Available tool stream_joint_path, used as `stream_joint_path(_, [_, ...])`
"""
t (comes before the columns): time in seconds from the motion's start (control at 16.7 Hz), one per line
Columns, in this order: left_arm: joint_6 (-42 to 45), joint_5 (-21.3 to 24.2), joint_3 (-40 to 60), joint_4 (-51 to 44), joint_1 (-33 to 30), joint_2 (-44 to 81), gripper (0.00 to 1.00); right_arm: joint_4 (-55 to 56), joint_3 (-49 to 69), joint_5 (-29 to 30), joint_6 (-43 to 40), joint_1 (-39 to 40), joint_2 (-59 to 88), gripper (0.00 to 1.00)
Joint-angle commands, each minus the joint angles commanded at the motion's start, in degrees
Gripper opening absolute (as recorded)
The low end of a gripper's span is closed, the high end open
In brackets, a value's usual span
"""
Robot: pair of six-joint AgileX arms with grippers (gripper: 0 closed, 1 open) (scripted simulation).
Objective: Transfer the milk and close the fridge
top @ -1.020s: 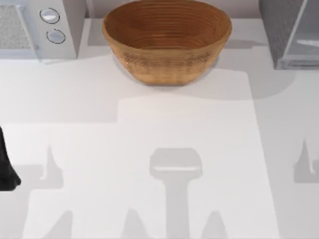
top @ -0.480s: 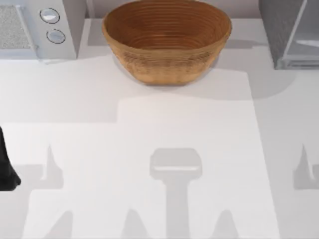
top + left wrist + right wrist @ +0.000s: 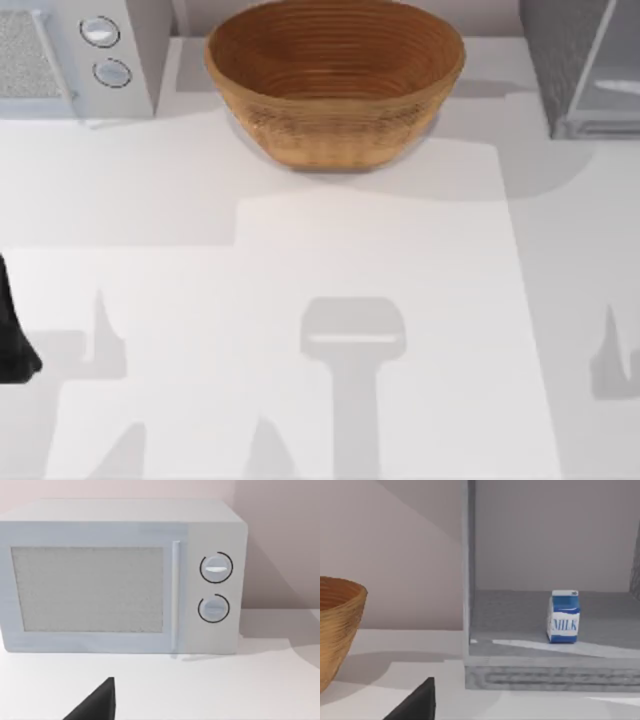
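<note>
The milk (image 3: 563, 616) stood upright inside the open fridge (image 3: 530, 672); the state of either gripper could not be told.

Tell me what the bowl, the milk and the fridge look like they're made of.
Bowl: woven fibre, likely wicker or rattan, matte tan, with coiled ridges ringing the wall.
Milk: looks like printed paperboard, a smooth blue and white box with a folded top.
Fridge: grey speckled shell, stone-like or textured plastic, matte; the material is unclear in this rendering.
</note>
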Motion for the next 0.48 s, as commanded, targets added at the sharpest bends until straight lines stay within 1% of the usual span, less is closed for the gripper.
stream_joint_path(0.48, [0.0,0.0,0.0,0.0,0.0,0.0,1.0,-40.3,17.5,0.5,-0.8,-0.1,-21.4,1.0])
